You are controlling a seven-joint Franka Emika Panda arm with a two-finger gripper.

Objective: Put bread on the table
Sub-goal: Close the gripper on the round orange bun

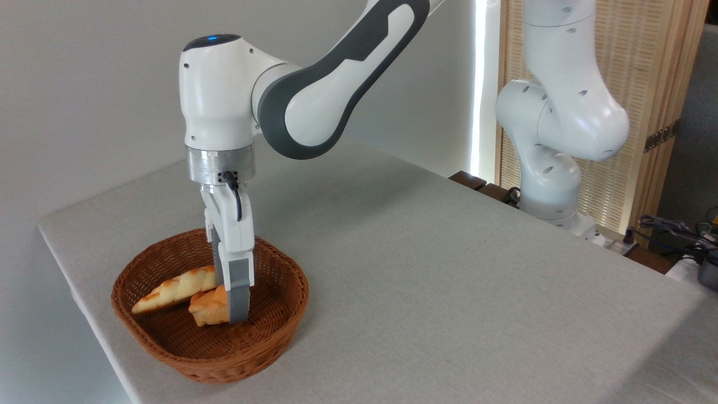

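The bread [206,308], a small golden-orange bun, sits tilted on its side inside the brown wicker basket [224,367] at the table's front left. My gripper [227,306] reaches straight down into the basket and is starting to close around the bun. The near grey finger pad [239,294] covers the bun's right side, and the far finger is mostly hidden behind it. The bun rests on the basket floor. The table [426,269] is a light grey cloth-like surface stretching to the right of the basket.
A long pale braided loaf [171,290] lies in the basket just left of the bun, touching it. The arm's white base [552,196] stands at the table's far right edge, with cables and clutter [681,235] beyond.
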